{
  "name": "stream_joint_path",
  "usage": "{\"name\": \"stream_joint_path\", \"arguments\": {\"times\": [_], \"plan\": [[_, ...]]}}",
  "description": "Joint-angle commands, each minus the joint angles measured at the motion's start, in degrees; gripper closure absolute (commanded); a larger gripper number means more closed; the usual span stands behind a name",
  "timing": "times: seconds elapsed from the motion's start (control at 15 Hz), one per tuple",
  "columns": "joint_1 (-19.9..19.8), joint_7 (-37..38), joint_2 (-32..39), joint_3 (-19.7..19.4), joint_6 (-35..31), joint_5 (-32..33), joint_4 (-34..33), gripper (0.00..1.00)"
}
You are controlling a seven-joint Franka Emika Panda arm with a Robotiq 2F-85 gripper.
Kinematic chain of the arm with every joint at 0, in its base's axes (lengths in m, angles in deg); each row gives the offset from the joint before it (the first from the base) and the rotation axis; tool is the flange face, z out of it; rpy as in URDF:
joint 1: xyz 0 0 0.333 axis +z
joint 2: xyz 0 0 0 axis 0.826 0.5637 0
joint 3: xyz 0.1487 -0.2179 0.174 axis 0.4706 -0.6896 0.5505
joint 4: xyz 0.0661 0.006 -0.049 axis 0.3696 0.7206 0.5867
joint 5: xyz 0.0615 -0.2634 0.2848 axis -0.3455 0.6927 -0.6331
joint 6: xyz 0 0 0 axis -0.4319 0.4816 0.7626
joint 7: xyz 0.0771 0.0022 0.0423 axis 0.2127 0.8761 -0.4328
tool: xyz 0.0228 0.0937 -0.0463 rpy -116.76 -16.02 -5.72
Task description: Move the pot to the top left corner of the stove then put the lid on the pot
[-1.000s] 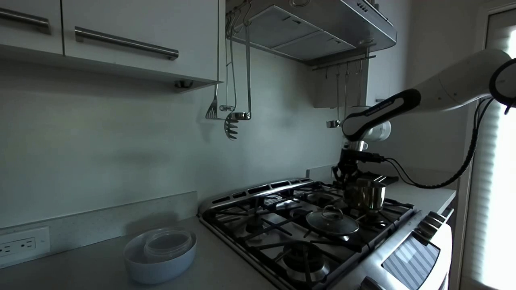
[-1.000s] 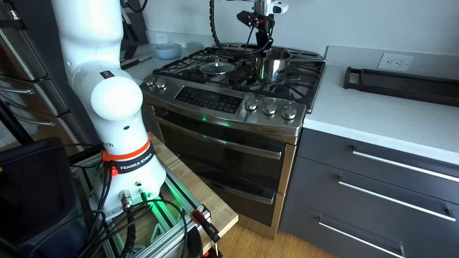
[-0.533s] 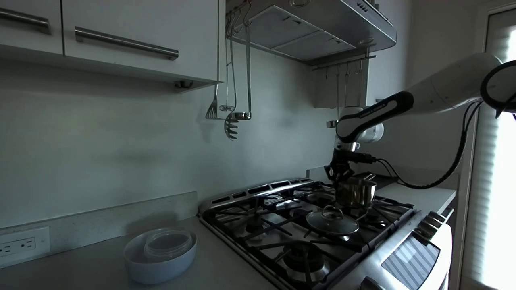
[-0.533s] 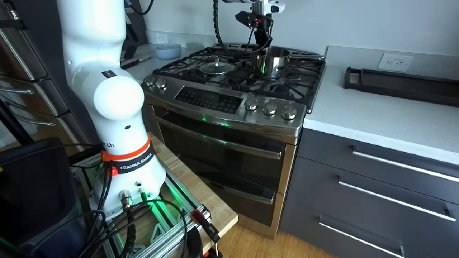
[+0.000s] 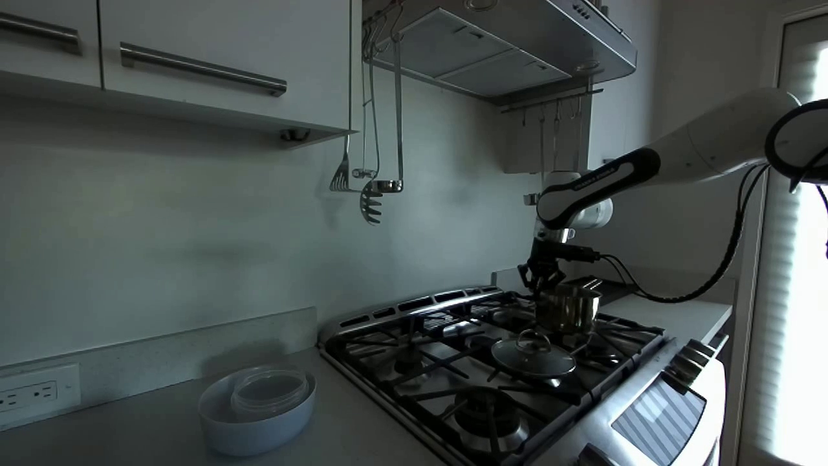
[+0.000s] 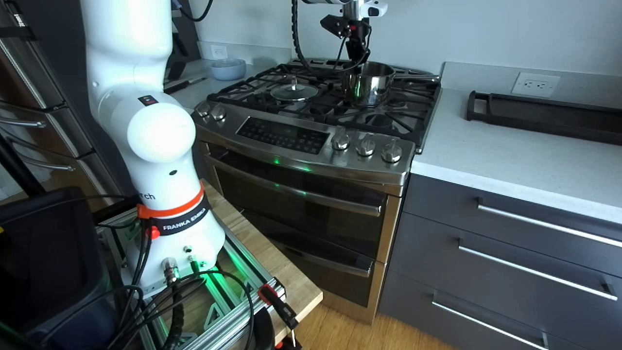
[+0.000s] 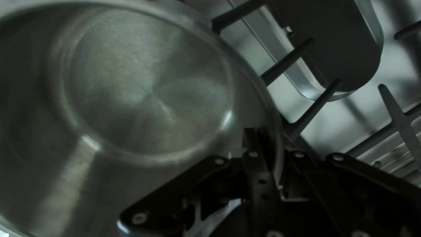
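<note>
The shiny steel pot (image 5: 572, 312) is over the right part of the stove (image 6: 291, 160) in an exterior view (image 6: 371, 88), its handle pointing right. I cannot tell whether its base touches the grates. My gripper (image 6: 358, 69) points down at the pot's left edge there. In the wrist view the gripper (image 7: 269, 144) is shut on the pot wall, one finger inside the pot (image 7: 148, 92) and one outside. The pot is empty inside. The glass lid (image 5: 533, 357) with its top knob lies on the grates beside the pot, also in an exterior view (image 6: 294, 92).
A pale bowl (image 5: 255, 430) with a clear container inside stands on the counter beside the stove. A black tray (image 6: 549, 116) lies on the opposite counter. Utensils (image 5: 399, 116) hang by the range hood (image 5: 556, 45). Knobs (image 6: 365, 145) line the stove front.
My gripper and the pot have moved together a short way toward the back wall, with less motion in the last half second. The lid has not moved.
</note>
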Motion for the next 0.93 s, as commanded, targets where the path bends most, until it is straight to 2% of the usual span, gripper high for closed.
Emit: {"name": "stream_joint_path", "arguments": {"times": [0.0,0.07,0.13,0.53,0.87], "plan": [[0.5,-0.1,0.0,-0.6,0.1,-0.2,-0.1,0.93],[0.5,-0.1,0.0,-0.6,0.1,-0.2,-0.1,0.93],[0.5,-0.1,0.0,-0.6,0.1,-0.2,-0.2,0.98],[0.7,-6.3,3.5,-0.2,-1.4,1.6,-3.4,0.98],[0.6,-14.6,6.2,0.4,-1.8,1.3,-6.4,0.98]]}}
